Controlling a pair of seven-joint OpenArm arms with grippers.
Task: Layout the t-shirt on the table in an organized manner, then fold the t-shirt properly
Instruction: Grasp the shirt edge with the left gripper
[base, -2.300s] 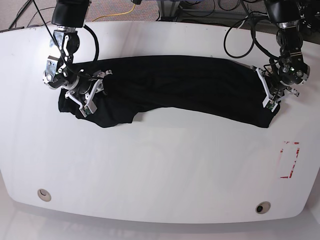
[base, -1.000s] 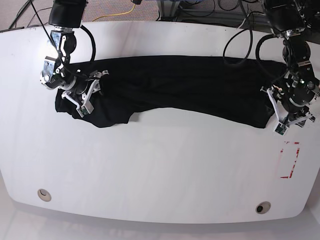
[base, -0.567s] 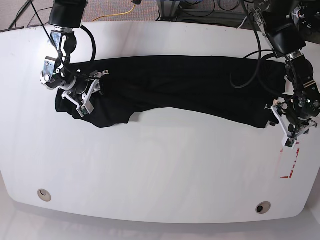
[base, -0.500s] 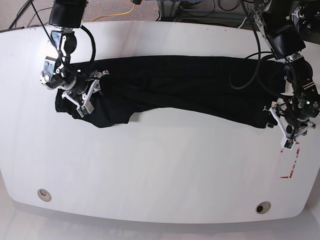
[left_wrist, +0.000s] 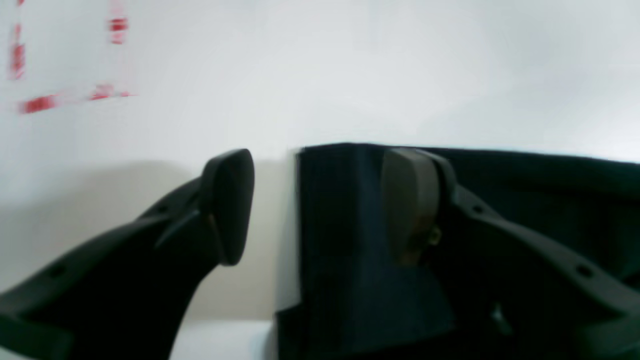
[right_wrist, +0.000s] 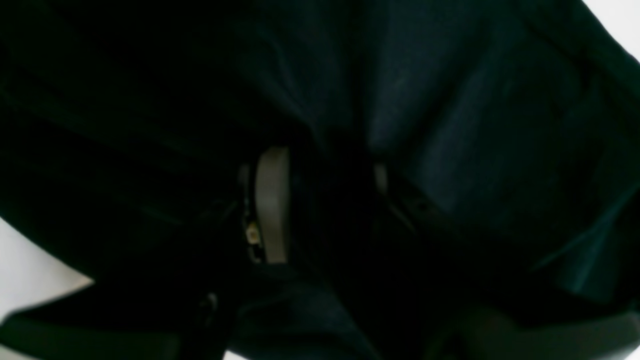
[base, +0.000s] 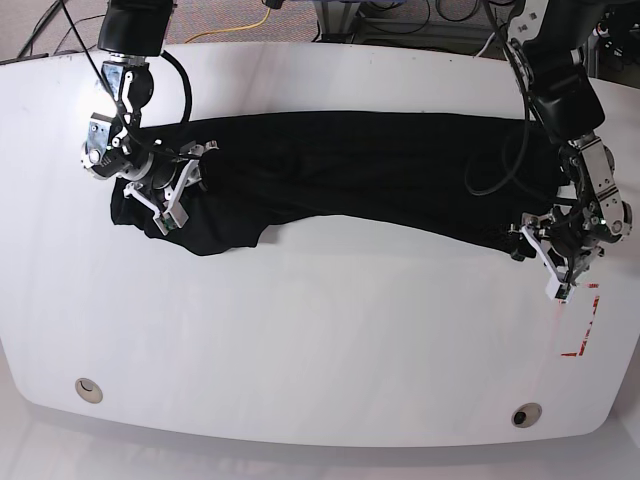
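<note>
- The large glossy white table (base: 320, 340) with curved edges fills the base view; a smooth, hard top like this should let cloth slide, so spreading is best done by dragging low and slowly, not lifting high.
- The plain black soft-fabric t-shirt (base: 370, 170) lies as a long bunched band across the upper half of that view, touching the table along its whole length, with a rumpled lobe at the left and a squared corner at the right. It judges as not yet laid out.
- The right gripper (base: 175, 190), at upper left of the base view, sits in the rumpled lobe; its wrist view shows folds of dark cloth between the pale pads (right_wrist: 272, 205), so it looks clamped on the t-shirt.
- The left gripper (left_wrist: 320, 205) is spread wide, holding nothing: one finger rests over the shirt's corner, the other over bare table beside it. It should probably straddle the hem fully before closing, taking one edge only.
- The red dashed rectangle mark (base: 580, 320) lies at lower right, apart from the cloth.
</note>
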